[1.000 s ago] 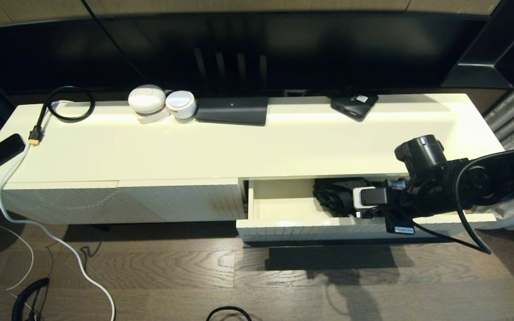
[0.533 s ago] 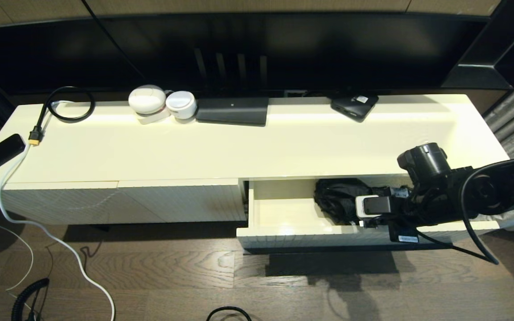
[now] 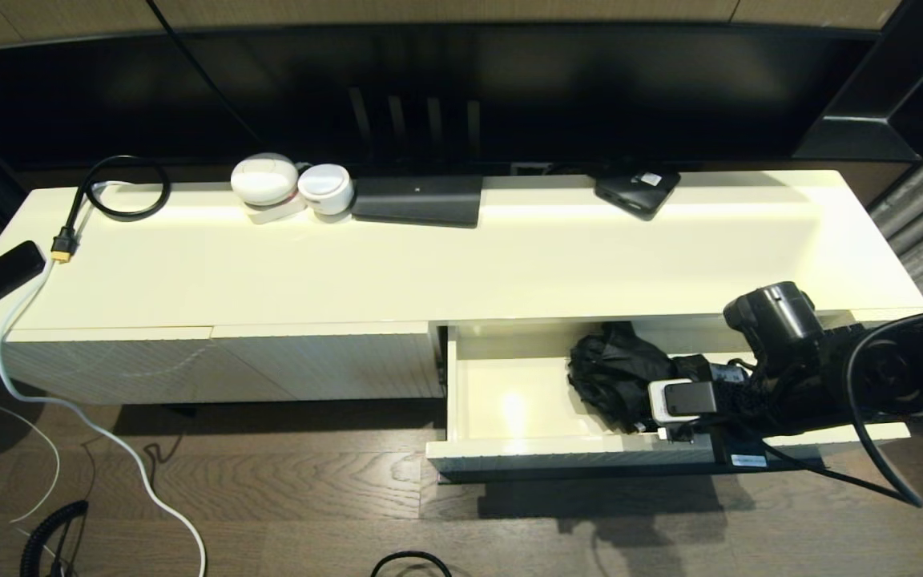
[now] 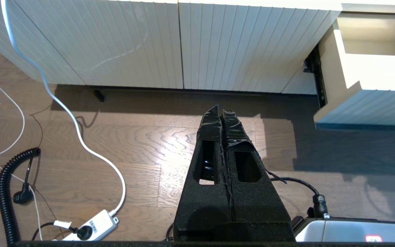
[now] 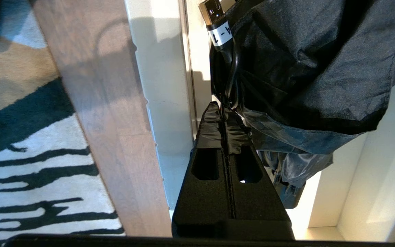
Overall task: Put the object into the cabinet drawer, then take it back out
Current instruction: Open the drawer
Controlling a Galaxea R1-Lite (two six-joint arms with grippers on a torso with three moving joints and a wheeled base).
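Cream-white and smooth inside, the cabinet drawer (image 3: 509, 401) stands pulled out on my head view, its ribbed front facing the wood floor (image 3: 309, 489). A crumpled black fabric bag (image 3: 614, 381) lies in the drawer's middle, and my right gripper (image 3: 674, 417) reaches over the front edge just beside it. On the glossy cabinet top (image 3: 429, 256) I see two white rounded shells (image 3: 289, 186), a flat dark box (image 3: 417, 199) and a looped black cable (image 3: 121, 188).

From the left wrist, my left gripper (image 4: 220, 109) hangs over the floor with its tape-wrapped fingers pressed together, well apart from the drawer's corner (image 4: 334, 103). A white cord (image 4: 63, 109) snakes across the planks.

From the right wrist, the foam-black fingers (image 5: 214, 127) are closed together on a thin black USB cable by the bag (image 5: 314, 68), whose matte, wrinkled cloth lies against them inside the drawer (image 5: 355, 178). A labelled USB plug (image 5: 213, 15) sticks out beyond the fingertips.
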